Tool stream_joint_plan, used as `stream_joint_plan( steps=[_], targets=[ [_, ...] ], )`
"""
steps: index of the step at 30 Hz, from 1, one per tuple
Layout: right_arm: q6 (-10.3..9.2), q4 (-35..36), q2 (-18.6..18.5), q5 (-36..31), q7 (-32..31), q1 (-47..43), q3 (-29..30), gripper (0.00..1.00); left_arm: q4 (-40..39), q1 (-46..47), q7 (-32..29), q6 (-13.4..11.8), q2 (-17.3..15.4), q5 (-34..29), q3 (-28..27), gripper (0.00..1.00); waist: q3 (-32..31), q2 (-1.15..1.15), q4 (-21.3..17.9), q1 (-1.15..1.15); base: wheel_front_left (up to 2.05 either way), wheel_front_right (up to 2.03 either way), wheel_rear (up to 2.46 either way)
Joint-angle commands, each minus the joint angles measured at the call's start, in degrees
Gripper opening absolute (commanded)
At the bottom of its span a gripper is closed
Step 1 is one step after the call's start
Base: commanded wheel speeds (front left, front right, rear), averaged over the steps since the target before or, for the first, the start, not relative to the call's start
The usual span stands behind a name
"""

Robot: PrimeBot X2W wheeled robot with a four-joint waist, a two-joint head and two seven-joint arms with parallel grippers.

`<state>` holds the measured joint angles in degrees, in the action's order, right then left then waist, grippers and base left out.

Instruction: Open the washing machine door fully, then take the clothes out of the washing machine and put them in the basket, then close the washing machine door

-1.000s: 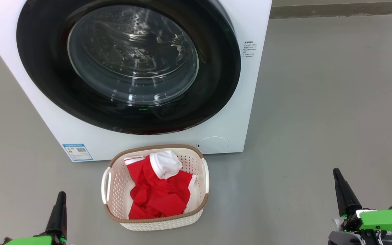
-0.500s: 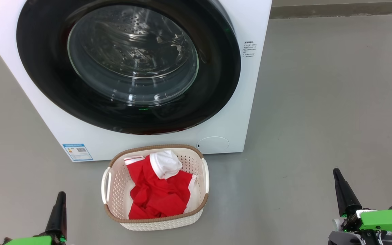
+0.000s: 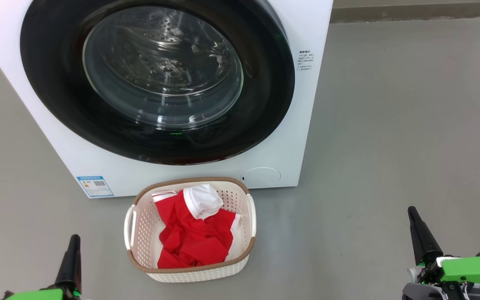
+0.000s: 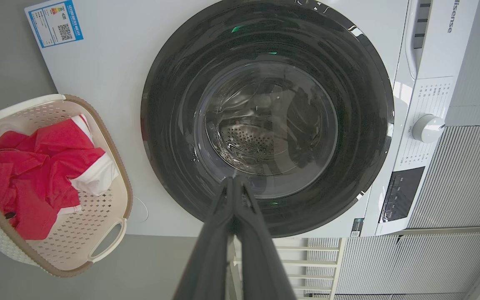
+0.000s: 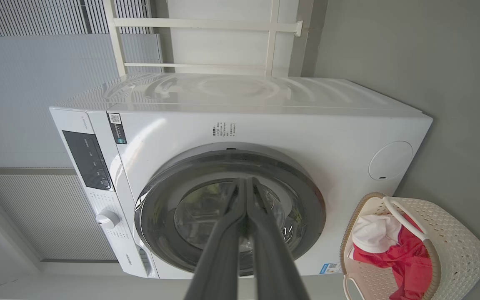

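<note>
The door (image 3: 163, 71) is shut, clothes (image 3: 190, 239) in the basket (image 3: 194, 273); left claw (image 3: 73, 241) and right claw (image 3: 412, 214) pinched closed, empty; seemingly nothing left.

At twelve o'clock the washing machine (image 3: 302, 116) walls off my front, and the washing machine door (image 3: 52, 83) lies closed flat against it, so I have no way into the drum. The basket (image 3: 198, 277) stands on the floor just before the machine, at one o'clock from my left gripper (image 3: 74, 238) and ten o'clock from my right gripper (image 3: 411, 209); the clothes (image 3: 190, 243) fill its middle. Bare grey floor (image 3: 390, 125) lies open from one to three o'clock, and on both sides of the basket.
</note>
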<state>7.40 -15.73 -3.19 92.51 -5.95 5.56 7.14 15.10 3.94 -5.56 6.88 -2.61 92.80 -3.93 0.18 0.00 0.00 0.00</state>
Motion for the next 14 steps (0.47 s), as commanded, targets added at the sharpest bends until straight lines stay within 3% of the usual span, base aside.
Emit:
stream_joint_plan(
  steps=[1, 14],
  targets=[
    [0.09, 1.7, 0.0, 0.0, -0.2, 0.6, -1.1, 0.00, -1.1, 2.2, -0.5, 0.6, -0.7, -0.2, -2.1, 0.00, 0.0, 0.00, 0.0, 0.00, 0.00, 0.00, 0.00],
    [0.09, 1.7, 0.0, -0.1, -0.3, 0.6, -1.0, 0.00, -1.1, 2.2, -0.6, 0.6, -0.6, -0.3, -2.2, 0.00, 0.0, 0.00, 0.0, 0.00, 0.00, 0.00, 0.00]
  ],
)
